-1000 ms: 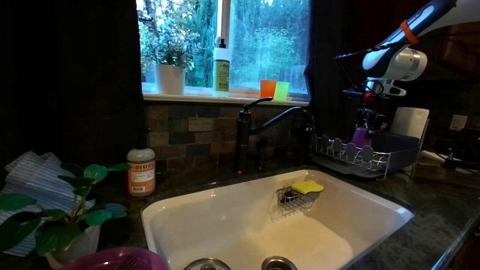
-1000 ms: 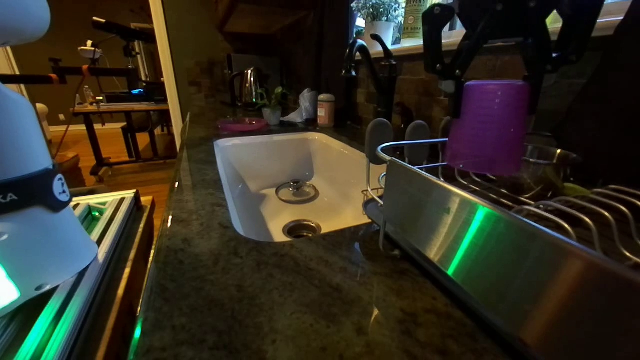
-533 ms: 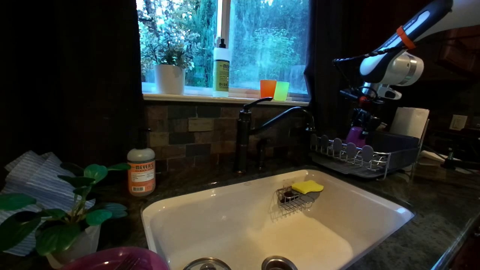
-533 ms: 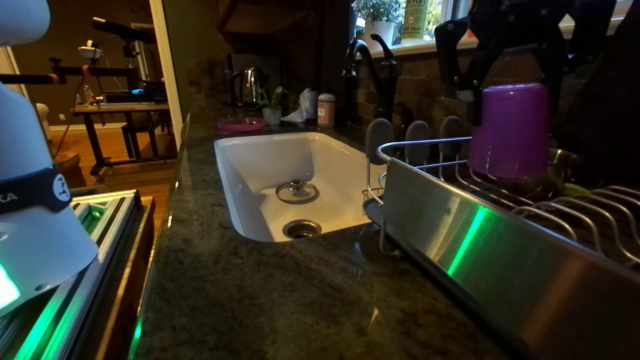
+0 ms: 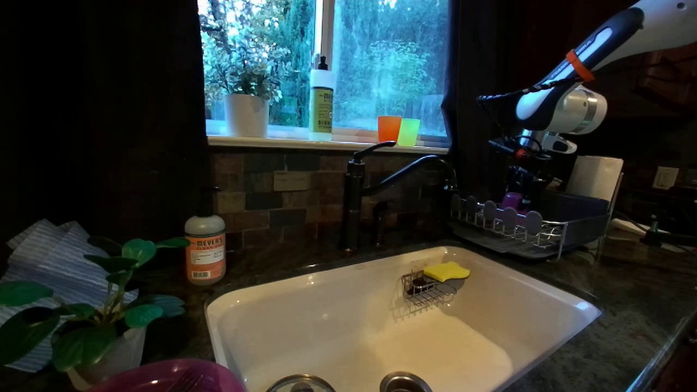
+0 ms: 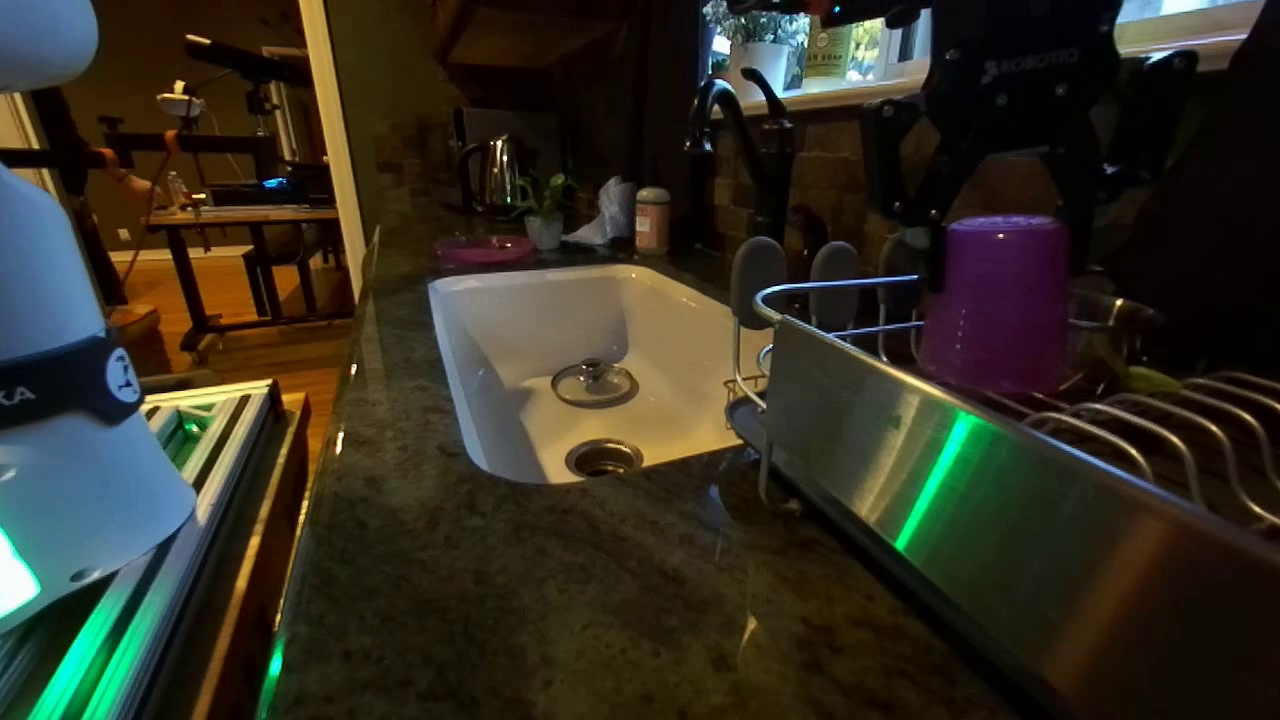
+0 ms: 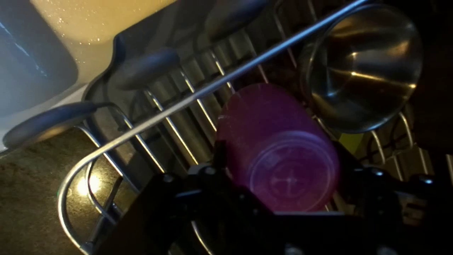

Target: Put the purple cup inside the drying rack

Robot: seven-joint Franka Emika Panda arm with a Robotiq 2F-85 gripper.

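The purple cup (image 6: 995, 310) is upside down, its base up, in both exterior views (image 5: 512, 200) and in the wrist view (image 7: 262, 117). My gripper (image 6: 1005, 255) is shut on it near its base, with one finger on each side in the wrist view (image 7: 281, 154). The cup's open end is down inside the drying rack, behind the rack's metal side wall (image 6: 860, 410). The rack's wire rim (image 7: 212, 86) runs beside the cup. The rack also shows in an exterior view (image 5: 585, 215). Whether the cup touches the rack floor cannot be told.
A shiny metal bowl (image 7: 364, 71) sits in the rack close beside the cup. Grey-capped prongs (image 6: 758, 270) line the rack's sink side. The black faucet (image 5: 354, 201) and white sink (image 5: 305, 305) are beside the rack. A pale board (image 5: 596, 177) stands behind it.
My gripper has moved down with the purple cup, and a little to the left in an exterior view. The cup now sits lower, partly behind the rack's prongs.
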